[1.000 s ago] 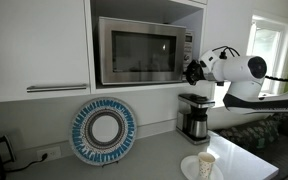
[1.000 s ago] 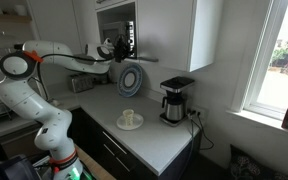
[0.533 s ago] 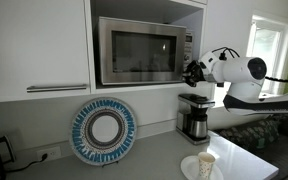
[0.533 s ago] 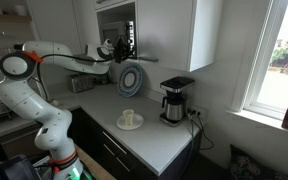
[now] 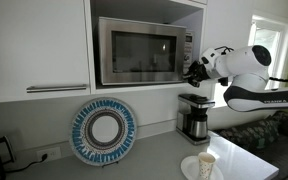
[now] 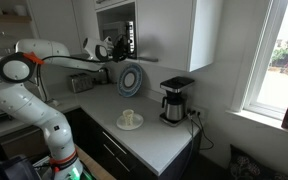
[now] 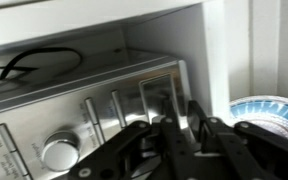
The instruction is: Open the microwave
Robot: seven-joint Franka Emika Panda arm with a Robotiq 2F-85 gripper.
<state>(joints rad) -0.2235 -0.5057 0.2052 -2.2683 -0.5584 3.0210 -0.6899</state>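
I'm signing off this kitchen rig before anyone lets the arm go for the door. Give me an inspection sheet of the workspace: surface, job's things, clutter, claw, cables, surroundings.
Surface: grey counter, carrying the clutter listed below.
Job's things: microwave set in the cabinet niche, door shut.
Clutter: coffee maker; cup on a saucer; blue patterned plate standing upright at the wall.
Claw: claw at the microwave's right edge; it is partly open.
Cables: dark looped cable in the gap at the microwave's right side, seen in the wrist view.
Surroundings: white cabinets; bright window.
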